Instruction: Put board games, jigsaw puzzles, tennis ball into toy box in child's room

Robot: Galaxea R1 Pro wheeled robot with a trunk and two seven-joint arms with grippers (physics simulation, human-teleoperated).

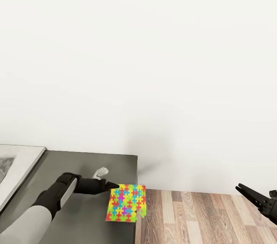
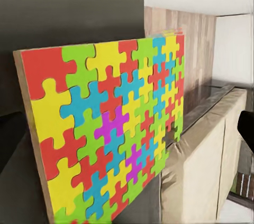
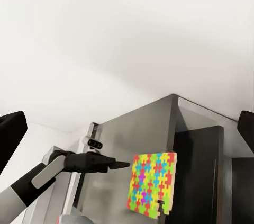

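White wall (image 1: 138, 44) fills the background, with wood-plank floor (image 1: 200, 217) at lower right. A dark grey tabletop (image 1: 77, 213) lies at lower left, its corner meeting the floor; a paler raised surface (image 1: 19, 167) adjoins it on the far left. The left arm reaches across the dark tabletop, and the left tool (image 1: 111, 186) is open beside the edge of a puzzle (image 1: 126, 203), a square slab of red, yellow, green, blue and purple pieces. The puzzle is at the tabletop's right edge, slightly overhanging the floor; the left wrist view shows it tilted up on edge (image 2: 106, 128). The right tool (image 1: 254, 198) hangs over the floor well to the right, fingers spread wide, holding nothing.
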